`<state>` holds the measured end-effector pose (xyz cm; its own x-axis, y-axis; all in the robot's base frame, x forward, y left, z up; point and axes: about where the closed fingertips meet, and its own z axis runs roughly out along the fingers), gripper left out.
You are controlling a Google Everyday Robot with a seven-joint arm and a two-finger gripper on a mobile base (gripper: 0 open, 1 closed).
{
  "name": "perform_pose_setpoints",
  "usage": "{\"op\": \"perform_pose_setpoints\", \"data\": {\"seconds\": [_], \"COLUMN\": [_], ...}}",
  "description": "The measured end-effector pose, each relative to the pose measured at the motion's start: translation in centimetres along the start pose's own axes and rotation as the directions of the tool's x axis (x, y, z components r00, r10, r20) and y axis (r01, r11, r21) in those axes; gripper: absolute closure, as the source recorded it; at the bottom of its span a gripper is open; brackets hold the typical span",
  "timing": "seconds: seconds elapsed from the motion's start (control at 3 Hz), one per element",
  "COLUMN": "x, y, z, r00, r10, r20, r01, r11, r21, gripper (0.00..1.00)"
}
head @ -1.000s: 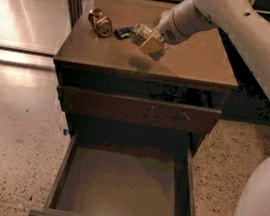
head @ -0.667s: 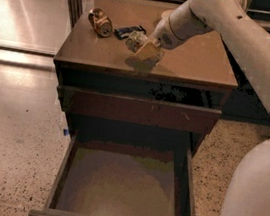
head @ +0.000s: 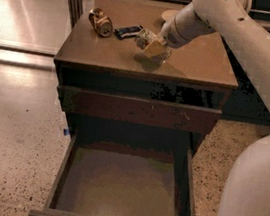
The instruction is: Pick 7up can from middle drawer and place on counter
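Note:
My gripper point(head: 153, 46) is over the middle of the counter point(head: 198, 59), reaching in from the right on the white arm. It is shut on the 7up can point(head: 144, 37), a small pale can that shows between the yellowish fingers point(head: 155, 48). The can hangs just above the counter top, with its shadow right under it. The middle drawer point(head: 123, 189) is pulled out at the bottom of the view. Its flat grey-brown floor holds nothing.
A brownish-gold can point(head: 101, 23) lies on the counter's back left, with a dark flat packet point(head: 128, 30) beside it, close to the left of my gripper. A shut drawer front point(head: 139, 111) sits above the open drawer. My white base point(head: 253, 198) fills the right foreground.
My gripper has moved a little right and down with the 7up can, closer to the counter top and away from the dark packet. The drawer has not moved.

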<state>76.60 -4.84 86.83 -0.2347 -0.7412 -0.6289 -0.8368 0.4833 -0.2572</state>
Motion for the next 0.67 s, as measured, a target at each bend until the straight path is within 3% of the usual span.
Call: {"op": "perform_pose_setpoints", "data": {"seconds": [0.33,0.67], "x": [0.0,0.6], "y": [0.2,1.1], "z": [0.2,1.5], "r00": [1.0,1.0], "r10": [-0.002,0.003], "r20": [-0.004,-0.024], "r01": [0.002,-0.004], "r11": [1.0,0.9989], "r21": [-0.006,-0.047], "gripper": [1.0,1.0]}}
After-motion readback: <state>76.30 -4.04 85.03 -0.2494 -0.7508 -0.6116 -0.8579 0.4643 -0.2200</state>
